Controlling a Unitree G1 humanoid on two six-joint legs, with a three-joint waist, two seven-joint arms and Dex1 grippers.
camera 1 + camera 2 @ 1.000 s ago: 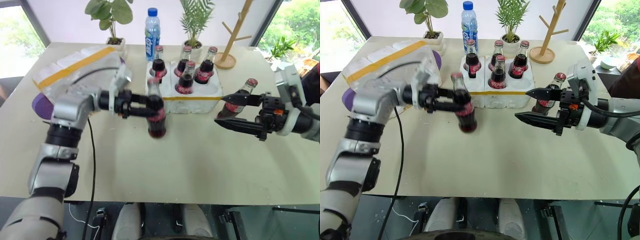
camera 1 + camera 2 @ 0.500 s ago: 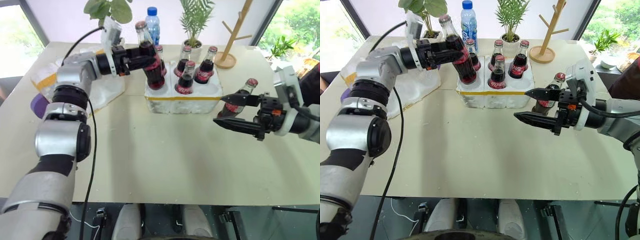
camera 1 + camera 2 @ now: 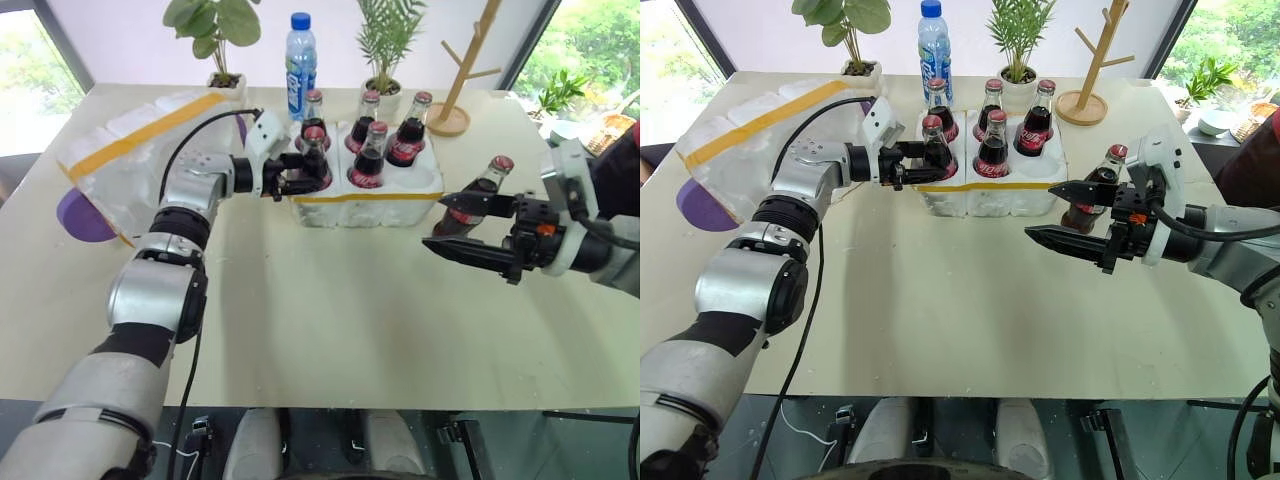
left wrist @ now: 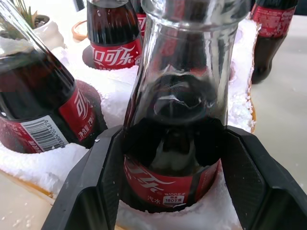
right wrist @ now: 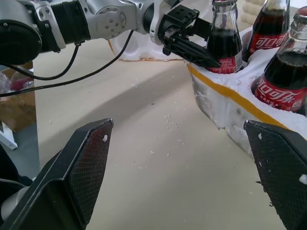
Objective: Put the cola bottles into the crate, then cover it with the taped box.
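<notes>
Cola bottle (image 3: 933, 150) seated in crate (image 3: 990, 195) | left jaws around it, grip unclear | right jaws open

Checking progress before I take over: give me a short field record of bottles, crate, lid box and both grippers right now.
bottles in crate: five, the newest seated in the front-left well
bottle outside: one standing on the table, right of the crate
crate: one front well empty
lid box: lying left of the crate, not yet on it
left gripper: fingers around the newest bottle, grip unclear
right gripper: open, holding nothing, in front of the outside bottle
</notes>
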